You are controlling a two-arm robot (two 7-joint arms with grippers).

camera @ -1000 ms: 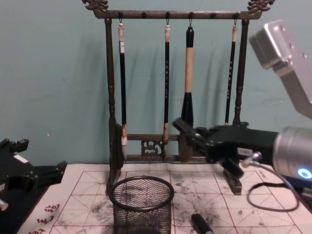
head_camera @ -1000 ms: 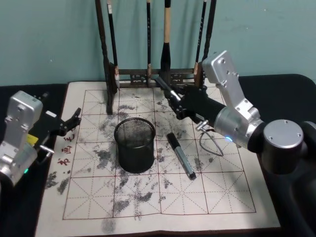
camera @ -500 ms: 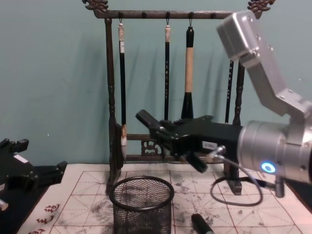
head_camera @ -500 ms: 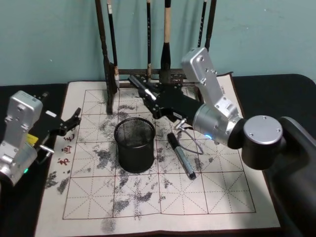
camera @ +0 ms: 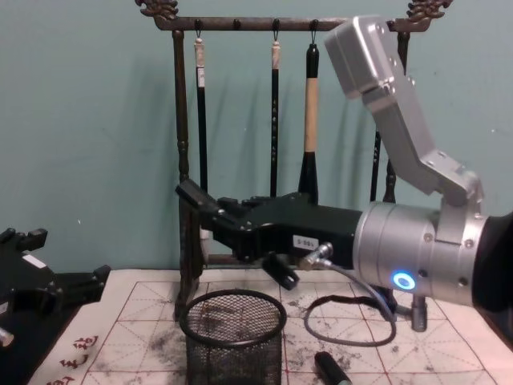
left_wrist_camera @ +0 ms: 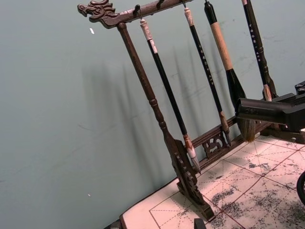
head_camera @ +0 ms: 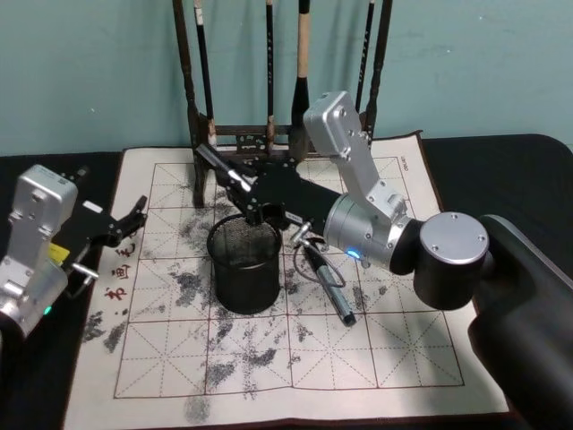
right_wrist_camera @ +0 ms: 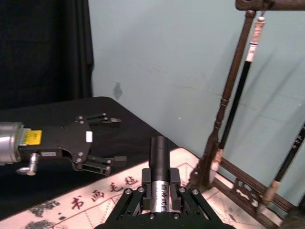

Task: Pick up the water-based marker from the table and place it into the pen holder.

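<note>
Marker (head_camera: 218, 167) clamped in the right gripper (head_camera: 240, 186), above the holder's (head_camera: 243, 282) 12 o'clock rim.
Holder sits just toward 6 o'clock of the gripper. The marker lies near level, pointing to 10 o'clock, so it likely needs tipping down. Left gripper (head_camera: 125, 222) is parked at 9 o'clock, fingers spread.

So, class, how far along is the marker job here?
Done: the right gripper has the held marker clamped, lifted. In hand: it hangs just above the pen holder. Left: dropping it in. A second marker lies on the table; the left gripper sits parked, open.
</note>
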